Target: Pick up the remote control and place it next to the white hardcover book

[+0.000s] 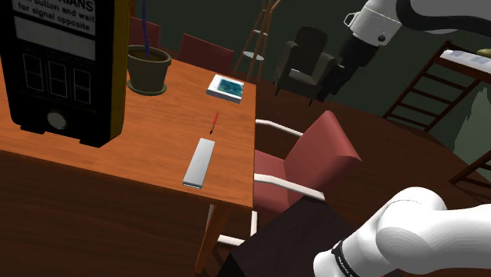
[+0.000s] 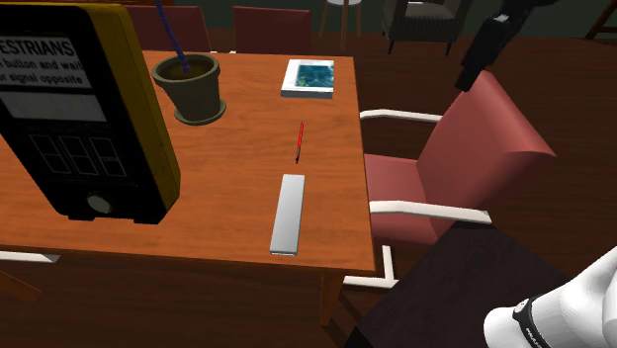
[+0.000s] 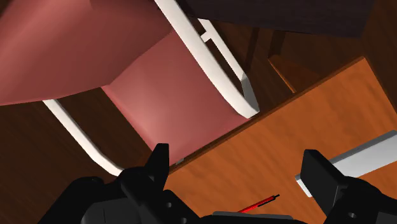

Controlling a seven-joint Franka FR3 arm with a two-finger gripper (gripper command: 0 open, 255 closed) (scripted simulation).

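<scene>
The remote control is a long flat grey slab lying near the wooden table's front edge. The white hardcover book, with a teal picture on its cover, lies at the table's far corner. My black gripper hangs in the air beside the table, above the red chair. In the wrist view the gripper stands open with nothing between its fingers. One end of the remote lies just past one fingertip.
A red pen lies between remote and book. A potted plant and a large black-and-yellow pedestrian signal box stand on the table. A dark armchair and a ladder stand behind.
</scene>
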